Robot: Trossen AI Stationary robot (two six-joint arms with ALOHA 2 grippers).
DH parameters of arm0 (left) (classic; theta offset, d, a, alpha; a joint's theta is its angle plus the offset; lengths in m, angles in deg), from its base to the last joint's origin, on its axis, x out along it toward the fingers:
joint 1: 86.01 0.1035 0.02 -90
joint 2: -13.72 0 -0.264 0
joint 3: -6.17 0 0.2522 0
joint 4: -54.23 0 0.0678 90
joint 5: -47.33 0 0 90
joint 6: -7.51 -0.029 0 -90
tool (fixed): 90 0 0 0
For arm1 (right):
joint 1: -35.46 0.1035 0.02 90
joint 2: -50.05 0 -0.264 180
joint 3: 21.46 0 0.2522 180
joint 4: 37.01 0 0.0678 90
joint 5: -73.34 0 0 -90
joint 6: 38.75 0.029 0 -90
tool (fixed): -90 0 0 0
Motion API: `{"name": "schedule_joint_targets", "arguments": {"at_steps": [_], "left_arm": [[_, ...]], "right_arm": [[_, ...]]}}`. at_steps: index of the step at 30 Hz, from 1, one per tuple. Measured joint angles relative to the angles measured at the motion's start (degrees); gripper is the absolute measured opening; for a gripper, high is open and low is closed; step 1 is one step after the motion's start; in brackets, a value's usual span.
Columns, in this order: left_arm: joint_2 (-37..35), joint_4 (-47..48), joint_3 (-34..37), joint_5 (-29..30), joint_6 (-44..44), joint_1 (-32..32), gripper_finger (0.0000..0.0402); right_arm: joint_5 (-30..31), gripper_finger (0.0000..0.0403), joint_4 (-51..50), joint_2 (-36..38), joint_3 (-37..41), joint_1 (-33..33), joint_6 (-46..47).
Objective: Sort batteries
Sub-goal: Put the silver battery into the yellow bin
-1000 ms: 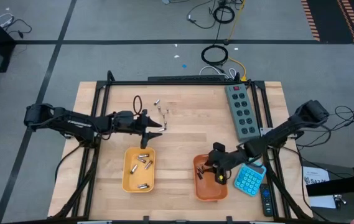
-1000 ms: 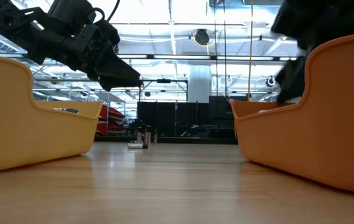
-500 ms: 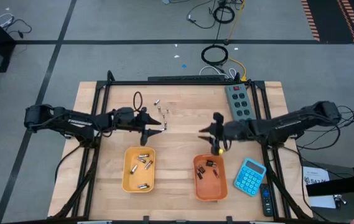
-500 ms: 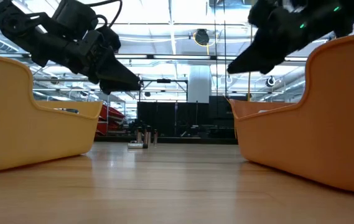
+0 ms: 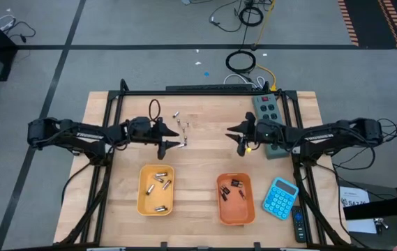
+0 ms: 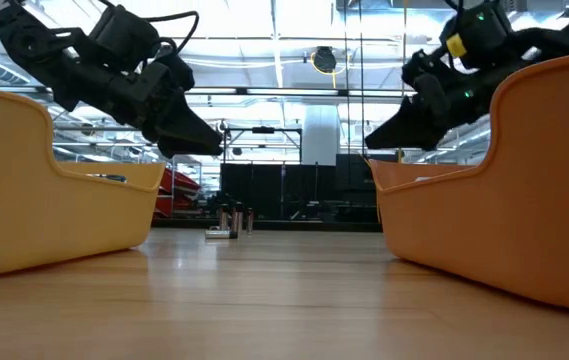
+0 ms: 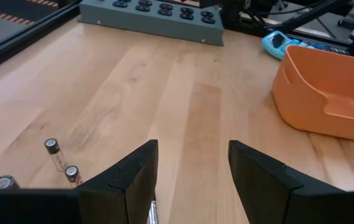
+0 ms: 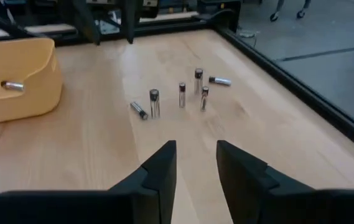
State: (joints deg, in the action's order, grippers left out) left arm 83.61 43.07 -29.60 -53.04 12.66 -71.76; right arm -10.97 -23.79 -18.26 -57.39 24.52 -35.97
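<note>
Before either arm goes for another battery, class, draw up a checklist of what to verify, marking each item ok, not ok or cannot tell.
1. Left gripper open and empty: ok, its fingers stand apart.
2. Right gripper open and empty: ok, nothing between its fingers.
3. Loose batteries left to sort: ok, a small cluster on the table, some upright, some lying.
4. Yellow tray holds silvery batteries only: ok.
5. Orange tray holds dark ones only: ok.
6. Kind of each loose battery: cannot tell.
</note>
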Motion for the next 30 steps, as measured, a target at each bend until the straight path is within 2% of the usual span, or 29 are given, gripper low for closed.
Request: {"name": "schedule_joint_targets", "arguments": {"at_steps": [4,11,22,30], "left_arm": [[0.0,0.2,0.0,0.0,-0.1,1.1,0.0205],[0.0,1.1,0.0,-1.6,-0.2,4.4,0.0205],[0.0,3.4,0.0,-1.8,-4.0,8.9,0.0205],[0.0,4.9,0.0,-3.0,-4.6,10.7,0.0205]], "right_arm": [[-0.1,0.0105,3.3,0.0,2.9,-0.7,1.1],[-0.1,0.0105,5.2,-0.9,3.1,-1.1,1.2],[-2.9,0.0105,13.4,-11.9,3.2,-4.5,-0.1],[-6.4,0.0105,17.7,-15.0,3.1,-6.4,0.0]]}}
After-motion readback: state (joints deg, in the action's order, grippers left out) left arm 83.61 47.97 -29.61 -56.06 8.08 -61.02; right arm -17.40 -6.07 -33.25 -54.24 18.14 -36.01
